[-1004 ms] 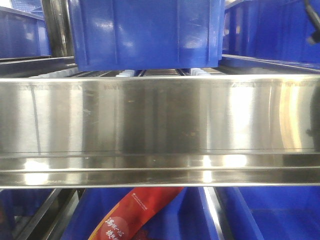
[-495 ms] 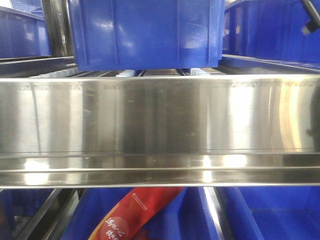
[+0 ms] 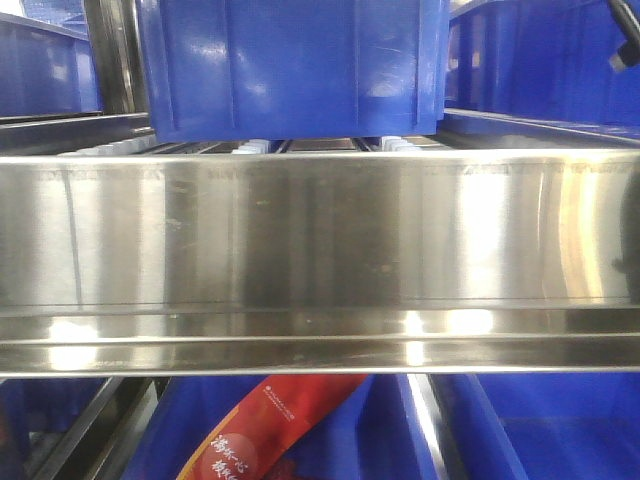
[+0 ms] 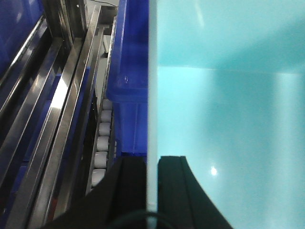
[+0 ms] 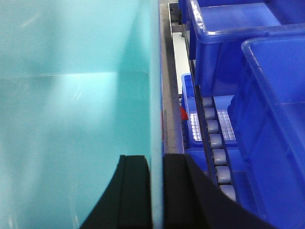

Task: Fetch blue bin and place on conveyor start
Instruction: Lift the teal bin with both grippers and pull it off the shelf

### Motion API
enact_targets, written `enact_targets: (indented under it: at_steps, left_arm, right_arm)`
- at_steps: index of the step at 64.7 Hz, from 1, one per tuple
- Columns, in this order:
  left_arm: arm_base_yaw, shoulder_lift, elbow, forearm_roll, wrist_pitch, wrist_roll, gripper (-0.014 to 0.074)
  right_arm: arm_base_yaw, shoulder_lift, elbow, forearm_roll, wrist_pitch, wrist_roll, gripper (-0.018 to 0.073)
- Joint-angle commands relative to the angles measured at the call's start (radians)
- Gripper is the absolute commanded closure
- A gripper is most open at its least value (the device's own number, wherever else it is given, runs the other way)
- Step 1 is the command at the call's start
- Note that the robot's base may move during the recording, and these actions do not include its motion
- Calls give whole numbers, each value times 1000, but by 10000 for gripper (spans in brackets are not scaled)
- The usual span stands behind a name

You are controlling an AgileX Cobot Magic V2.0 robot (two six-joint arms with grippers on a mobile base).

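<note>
In the left wrist view, 3 or so steel rails [image 4: 57,119] run from 7 o'clock up toward 12. A column of white rollers [image 4: 101,143] lies just right of them. A dark blue crate [image 4: 131,71] sits at 11 o'clock from the left end effector [image 4: 152,162], almost against the blue bin [image 4: 228,119], with only a sliver of room on that side. The left end effector is clenched on the bin's thin side wall, 1 finger on each face. The bin's interior fills everything from 12 to 5 o'clock.

Ahead, a broad stainless shelf rail [image 3: 320,240] spans the front view, with another dark blue crate [image 3: 290,65] at 12 o'clock above it.

The right end effector [image 5: 156,160] likewise grasps the bin's opposite wall edge. A narrow steel strip [image 5: 169,95] lies at 1 o'clock, then grey rollers [image 5: 217,152] and stacked blue crates [image 5: 228,43] crowd 1 to 4 o'clock.
</note>
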Motion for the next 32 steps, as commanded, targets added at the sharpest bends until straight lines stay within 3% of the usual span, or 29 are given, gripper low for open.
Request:
enact_targets:
  at_steps: [1, 32]
  left_arm:
    - [1, -19, -14, 38, -16, -1, 708]
    - [1, -19, -14, 38, -16, -1, 708]
  right_arm:
    - [-3, -14, -15, -46, -12, -12, 724]
    - [-3, -14, -15, -53, -12, -12, 724]
